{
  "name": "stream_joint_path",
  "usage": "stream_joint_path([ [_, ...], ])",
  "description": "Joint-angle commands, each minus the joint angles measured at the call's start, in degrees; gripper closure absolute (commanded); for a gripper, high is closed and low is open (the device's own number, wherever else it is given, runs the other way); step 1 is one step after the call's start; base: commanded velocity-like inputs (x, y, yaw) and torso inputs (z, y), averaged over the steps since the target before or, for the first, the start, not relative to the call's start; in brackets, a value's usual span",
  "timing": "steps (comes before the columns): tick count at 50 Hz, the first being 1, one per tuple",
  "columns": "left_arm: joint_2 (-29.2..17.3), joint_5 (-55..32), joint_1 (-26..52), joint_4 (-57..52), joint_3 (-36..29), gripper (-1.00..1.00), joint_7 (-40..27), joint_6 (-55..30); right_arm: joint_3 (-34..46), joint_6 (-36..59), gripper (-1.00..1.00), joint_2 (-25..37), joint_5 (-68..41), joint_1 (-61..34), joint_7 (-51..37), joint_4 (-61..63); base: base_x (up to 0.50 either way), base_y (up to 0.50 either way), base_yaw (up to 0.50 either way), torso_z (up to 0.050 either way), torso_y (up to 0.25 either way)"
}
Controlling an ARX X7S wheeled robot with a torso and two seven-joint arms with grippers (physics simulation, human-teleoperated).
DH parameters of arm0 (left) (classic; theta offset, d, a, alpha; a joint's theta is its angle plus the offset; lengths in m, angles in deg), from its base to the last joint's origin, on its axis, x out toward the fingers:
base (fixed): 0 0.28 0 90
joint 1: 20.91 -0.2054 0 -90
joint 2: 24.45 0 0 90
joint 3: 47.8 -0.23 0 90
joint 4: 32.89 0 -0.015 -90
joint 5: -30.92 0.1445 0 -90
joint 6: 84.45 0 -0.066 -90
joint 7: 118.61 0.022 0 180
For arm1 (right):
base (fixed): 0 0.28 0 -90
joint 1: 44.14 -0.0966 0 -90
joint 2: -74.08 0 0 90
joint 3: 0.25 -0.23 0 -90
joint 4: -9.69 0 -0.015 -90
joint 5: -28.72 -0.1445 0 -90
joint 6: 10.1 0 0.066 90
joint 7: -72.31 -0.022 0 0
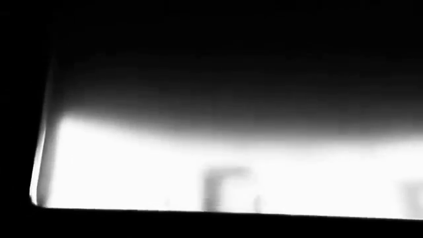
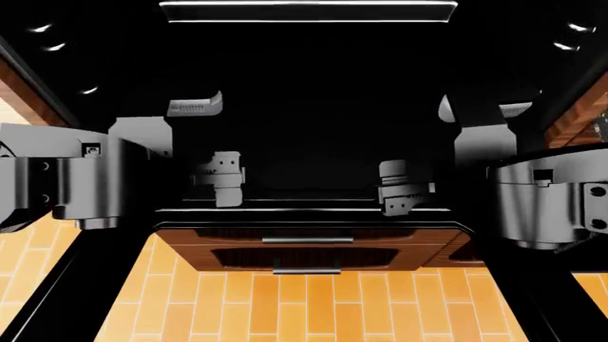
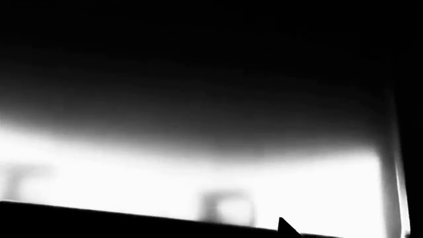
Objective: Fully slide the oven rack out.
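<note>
In the head view the oven rack (image 2: 314, 128) is a wide flat black shelf. Its thin bright front edge has rounded corners. My left gripper (image 2: 226, 191) and right gripper (image 2: 405, 199) both hang over the rack just behind that edge, fingers pointing down towards it. The right gripper's tip overlaps the edge line. I cannot tell whether either gripper is open or shut, or whether it touches the rack. Both wrist views show only a blurred black-and-white surface (image 1: 218, 163) very close up, which also shows in the right wrist view (image 3: 198, 173), with no jaws visible.
A narrow bright-outlined strip (image 2: 308, 11) lies at the far back of the black cavity. Brown drawers with bar handles (image 2: 308, 241) sit under the rack's front edge. Orange tiled floor (image 2: 304, 306) lies below. Wood panels (image 2: 19, 85) flank the oven.
</note>
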State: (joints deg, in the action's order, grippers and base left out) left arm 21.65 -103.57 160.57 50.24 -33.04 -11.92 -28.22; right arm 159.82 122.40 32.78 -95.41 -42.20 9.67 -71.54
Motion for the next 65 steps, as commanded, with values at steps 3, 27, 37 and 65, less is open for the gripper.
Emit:
stream_joint_path([
  [3,-1.5,-9.0,-6.6,0.6,-8.5,-1.00,-6.2,-6.9,8.4,7.1,-1.00,0.2,-7.0,4.0,-3.6,-1.8,-0.01,0.00,0.01,0.000,-0.011],
  [27,-2.5,-13.7,-10.6,-2.0,-13.0,-1.00,-5.4,-10.2,12.4,5.9,-1.00,3.2,-16.6,9.8,-5.6,0.5,-0.01,0.00,0.00,0.000,-0.018],
  [37,-3.6,-17.6,-12.5,-5.6,-14.9,-1.00,-4.8,-12.2,14.5,5.8,-1.00,5.4,-19.2,12.8,-6.7,5.4,-0.01,0.00,0.00,0.000,-0.026],
  [65,-5.0,-21.8,-20.0,-13.6,-24.5,-1.00,-5.9,-16.6,19.5,7.2,-1.00,9.4,-20.7,19.1,-7.1,14.9,-0.01,0.00,0.00,0.000,-0.037],
])
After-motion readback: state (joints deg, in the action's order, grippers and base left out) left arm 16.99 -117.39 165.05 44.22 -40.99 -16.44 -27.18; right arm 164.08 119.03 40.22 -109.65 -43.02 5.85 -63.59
